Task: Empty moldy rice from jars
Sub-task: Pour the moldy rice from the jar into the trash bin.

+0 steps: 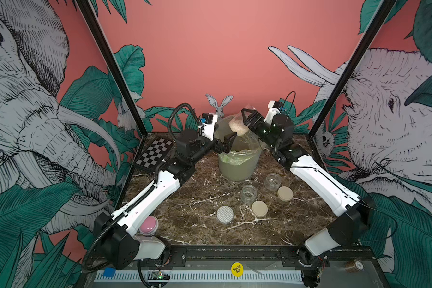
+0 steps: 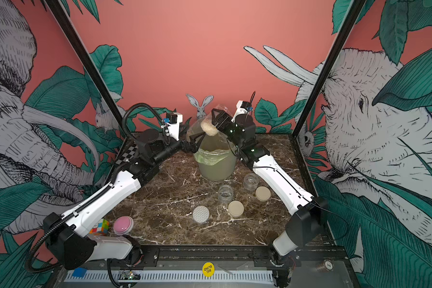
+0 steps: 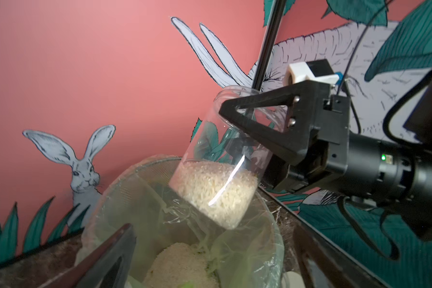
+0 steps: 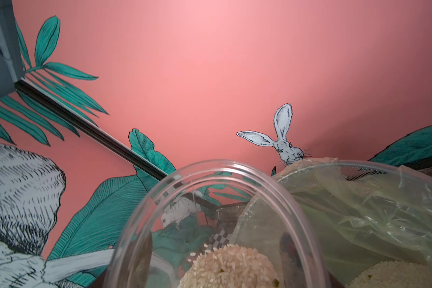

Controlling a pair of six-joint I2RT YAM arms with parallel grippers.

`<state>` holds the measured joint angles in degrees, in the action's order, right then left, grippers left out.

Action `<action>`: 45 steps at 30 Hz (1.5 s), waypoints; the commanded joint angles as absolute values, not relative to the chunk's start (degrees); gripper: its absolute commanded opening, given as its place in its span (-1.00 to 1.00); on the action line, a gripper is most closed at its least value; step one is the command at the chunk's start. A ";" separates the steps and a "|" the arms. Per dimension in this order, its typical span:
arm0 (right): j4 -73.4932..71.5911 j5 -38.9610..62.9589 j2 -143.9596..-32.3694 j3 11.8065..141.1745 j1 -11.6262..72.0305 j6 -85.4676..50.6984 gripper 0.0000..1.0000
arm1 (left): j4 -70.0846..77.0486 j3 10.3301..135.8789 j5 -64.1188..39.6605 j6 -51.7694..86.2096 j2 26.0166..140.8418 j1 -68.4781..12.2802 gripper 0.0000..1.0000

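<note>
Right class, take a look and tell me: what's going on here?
The right gripper clamps the tall jar, tilted above the bag-lined bin, with moldy rice inside it. The left gripper hangs open beside the bin's rim. Two squat jars stand empty on the table, all three lids lying near them.

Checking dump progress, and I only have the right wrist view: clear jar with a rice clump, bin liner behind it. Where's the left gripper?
Observer: The left gripper is open and empty at the bin rim, lower than the tall jar.
Operator: Other jars?
Observer: The two squat jars stand upright on the table. Both look empty.
Operator: Lids?
Observer: All off. The beige lids and the dotted lid lie flat on the table.
</note>
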<state>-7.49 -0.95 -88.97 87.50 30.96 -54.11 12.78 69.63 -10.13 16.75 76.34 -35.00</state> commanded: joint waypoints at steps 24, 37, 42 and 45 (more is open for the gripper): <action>-15.82 -13.87 -94.02 92.42 39.08 -72.75 -0.44 | 33.16 59.59 -0.47 55.20 76.97 -39.29 0.99; -16.08 -14.86 -93.44 93.68 40.34 -74.17 -0.44 | 34.97 58.35 3.62 58.77 76.89 -39.29 0.99; -17.86 -15.29 -93.53 93.48 40.34 -75.30 -0.44 | 35.67 59.70 4.49 60.23 78.34 -39.29 0.99; -19.24 -15.50 -93.53 92.99 40.22 -76.86 -0.44 | 36.13 60.92 4.95 61.06 79.66 -39.27 0.99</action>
<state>-11.22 -14.57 -95.00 91.13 39.77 -74.63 33.87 59.11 3.66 59.16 78.89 -39.29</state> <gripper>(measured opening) 0.754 0.995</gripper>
